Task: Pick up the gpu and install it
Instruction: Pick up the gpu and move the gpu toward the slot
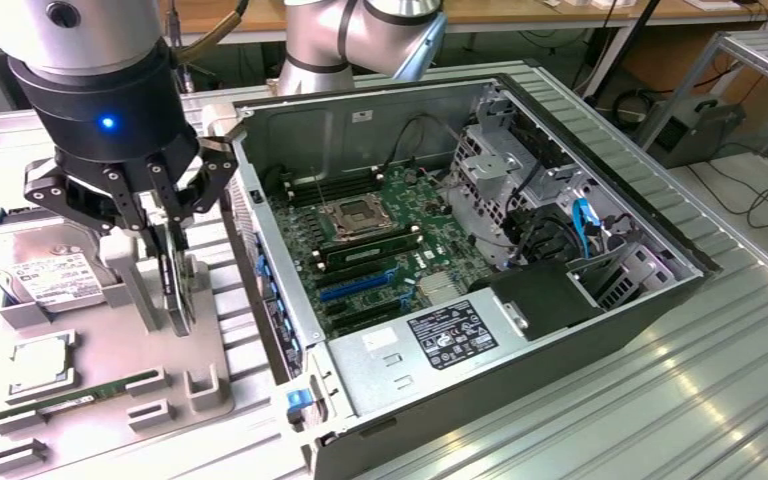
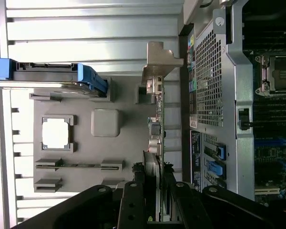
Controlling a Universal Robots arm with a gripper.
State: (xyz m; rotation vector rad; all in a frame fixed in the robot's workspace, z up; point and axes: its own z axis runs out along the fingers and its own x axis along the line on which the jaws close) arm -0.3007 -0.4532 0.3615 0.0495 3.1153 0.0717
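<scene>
The gpu [image 1: 177, 290] is a thin black card standing on edge at the grey parts holder [image 1: 211, 375], just beside the open computer case [image 1: 491, 250]. My gripper [image 1: 167, 235] is directly above it, with its black fingers shut on the card's upper part. In the wrist view the gpu [image 2: 156, 119] shows edge-on, its silver bracket [image 2: 159, 59] at the far end, and my gripper [image 2: 155, 193] clamps it from both sides. Whether the card's lower edge still rests in the holder's slot I cannot tell. The motherboard's blue slots [image 1: 357, 285] lie inside the case.
On the holder lie a silver hard drive [image 1: 51, 270], a square processor [image 1: 44, 360] and a green memory stick [image 1: 77, 395]. The case's rear wall [image 2: 207, 86] stands close beside the card. A drive cage [image 1: 504, 180] and cables fill the case's far side.
</scene>
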